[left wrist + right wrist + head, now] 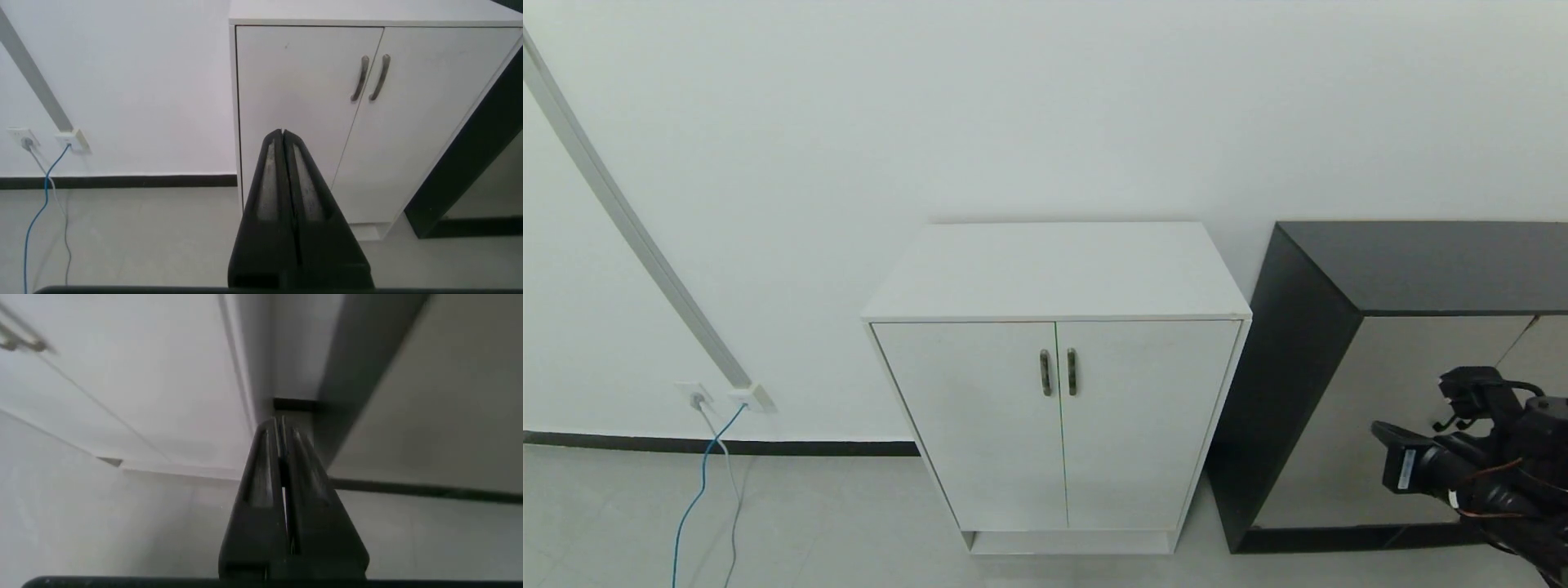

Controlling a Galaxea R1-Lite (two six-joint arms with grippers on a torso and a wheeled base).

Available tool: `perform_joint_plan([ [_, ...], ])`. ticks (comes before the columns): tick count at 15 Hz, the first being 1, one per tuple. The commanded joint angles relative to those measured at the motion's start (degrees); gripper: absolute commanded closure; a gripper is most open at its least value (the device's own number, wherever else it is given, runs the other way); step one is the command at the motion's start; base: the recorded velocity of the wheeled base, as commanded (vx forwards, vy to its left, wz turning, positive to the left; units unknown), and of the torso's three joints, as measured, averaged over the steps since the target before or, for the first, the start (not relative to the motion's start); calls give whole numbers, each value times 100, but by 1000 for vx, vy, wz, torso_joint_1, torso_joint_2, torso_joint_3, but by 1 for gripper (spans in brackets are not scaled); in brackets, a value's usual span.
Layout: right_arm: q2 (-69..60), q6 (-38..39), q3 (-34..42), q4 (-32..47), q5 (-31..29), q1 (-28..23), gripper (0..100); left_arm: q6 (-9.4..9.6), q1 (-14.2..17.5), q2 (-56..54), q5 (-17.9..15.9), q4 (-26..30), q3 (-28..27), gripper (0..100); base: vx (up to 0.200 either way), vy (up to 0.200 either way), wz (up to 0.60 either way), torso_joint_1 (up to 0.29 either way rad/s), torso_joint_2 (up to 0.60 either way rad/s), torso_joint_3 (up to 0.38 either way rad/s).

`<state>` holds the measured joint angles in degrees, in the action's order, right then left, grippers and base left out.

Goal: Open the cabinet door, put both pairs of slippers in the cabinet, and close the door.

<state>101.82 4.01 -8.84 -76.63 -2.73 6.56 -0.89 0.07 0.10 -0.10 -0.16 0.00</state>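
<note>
The white cabinet (1058, 384) stands against the wall with both doors closed. Its two dark handles (1058, 372) sit side by side at the middle seam. My left gripper (283, 135) is shut with nothing in it, held low in front of the cabinet's left door (306, 106) and well short of the handles (369, 77). My right gripper (282, 425) is also shut and empty, up off the floor in front of the black unit, to the right of the cabinet. The right arm (1470, 465) shows at the lower right, in front of the black unit.
A black-framed unit with a plain grey front (1388, 392) stands close to the cabinet's right side. On the left wall are sockets (727, 398) with a blue cable (690, 506) trailing onto the grey floor, and a slanted conduit (621, 212).
</note>
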Motion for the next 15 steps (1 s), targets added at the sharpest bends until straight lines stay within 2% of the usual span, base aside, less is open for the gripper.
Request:
perform_joint_plan([
  [1, -408, -6, 286, -1, 1, -208, 100, 1, 1, -1, 1, -2, 0, 100, 0, 0, 0, 0, 0, 0],
  [7, -1419, -331, 884, 148, 9, -691, 100, 1, 1, -1, 1, -2, 0, 100, 0, 0, 0, 0, 0, 0],
  [15, -3352, -304, 884, 2267, 255, -761, 100, 1, 1, -1, 1, -2, 0, 100, 0, 0, 0, 0, 0, 0],
])
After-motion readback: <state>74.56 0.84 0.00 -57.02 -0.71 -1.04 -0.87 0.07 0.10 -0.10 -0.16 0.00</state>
